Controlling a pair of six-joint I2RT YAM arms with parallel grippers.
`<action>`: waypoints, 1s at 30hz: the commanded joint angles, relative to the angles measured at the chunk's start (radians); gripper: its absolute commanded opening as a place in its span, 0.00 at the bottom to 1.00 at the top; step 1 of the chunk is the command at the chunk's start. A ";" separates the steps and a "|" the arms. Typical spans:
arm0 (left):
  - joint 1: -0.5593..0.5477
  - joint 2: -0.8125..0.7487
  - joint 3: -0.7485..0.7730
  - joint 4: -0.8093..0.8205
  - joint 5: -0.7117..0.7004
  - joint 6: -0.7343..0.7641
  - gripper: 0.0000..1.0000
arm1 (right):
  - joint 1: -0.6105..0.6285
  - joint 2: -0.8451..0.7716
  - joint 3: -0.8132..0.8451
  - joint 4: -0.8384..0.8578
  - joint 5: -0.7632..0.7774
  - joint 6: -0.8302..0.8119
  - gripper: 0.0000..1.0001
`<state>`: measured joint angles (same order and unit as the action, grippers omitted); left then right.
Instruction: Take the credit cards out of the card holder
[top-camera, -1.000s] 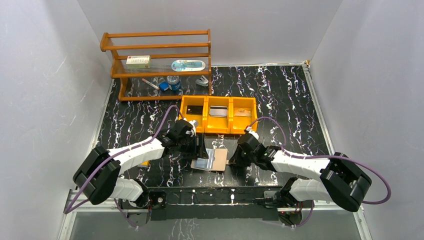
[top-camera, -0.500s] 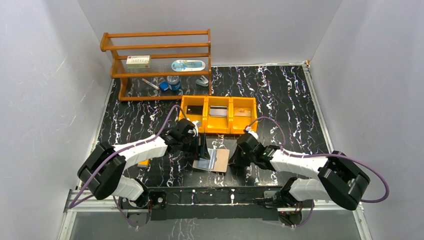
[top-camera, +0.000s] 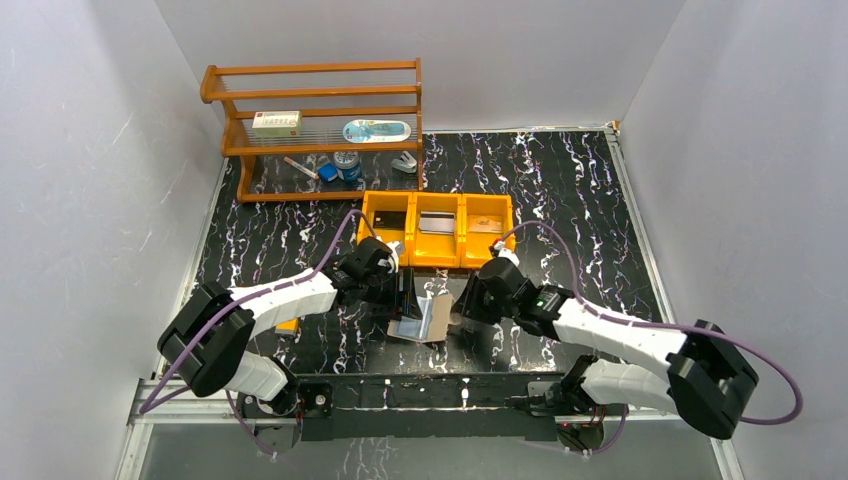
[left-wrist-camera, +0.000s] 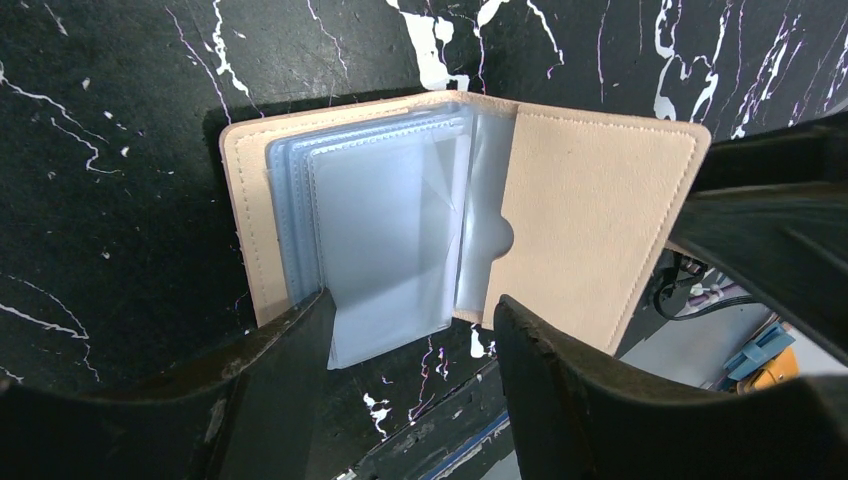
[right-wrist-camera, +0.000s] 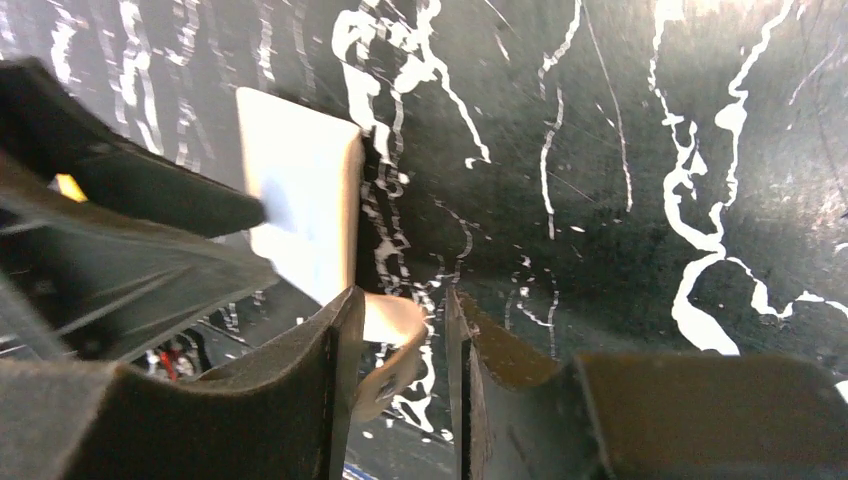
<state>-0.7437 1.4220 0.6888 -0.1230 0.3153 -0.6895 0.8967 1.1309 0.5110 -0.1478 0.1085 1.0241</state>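
Note:
The tan card holder lies open between my grippers. In the left wrist view its clear bluish sleeves look empty. My left gripper is open, its fingers straddling the sleeves' near edge. My right gripper is at the holder's right cover, which stands tilted up. Its jaws are a little apart, with the curled closure tab between them, touching only one finger. A black card, a grey card and a brownish card lie in the orange tray.
A wooden rack with a small box, a tin and small items stands at the back left. The orange tray sits just behind the holder. The table's front rail runs close below the holder.
My right gripper has risen a little, and the holder's right cover stands tilted up. My left gripper has hardly moved.

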 joint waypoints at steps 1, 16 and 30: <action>-0.009 0.005 -0.004 -0.041 -0.004 0.011 0.58 | -0.005 -0.092 0.088 -0.076 0.070 -0.018 0.44; -0.009 -0.008 -0.005 -0.044 -0.008 0.008 0.57 | -0.004 0.128 0.193 0.071 -0.153 -0.063 0.34; -0.010 -0.022 -0.004 -0.044 -0.014 0.011 0.62 | -0.004 0.323 0.101 0.156 -0.197 -0.080 0.36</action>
<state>-0.7467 1.4181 0.6888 -0.1265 0.3099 -0.6910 0.8967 1.4269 0.6296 -0.0441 -0.0589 0.9619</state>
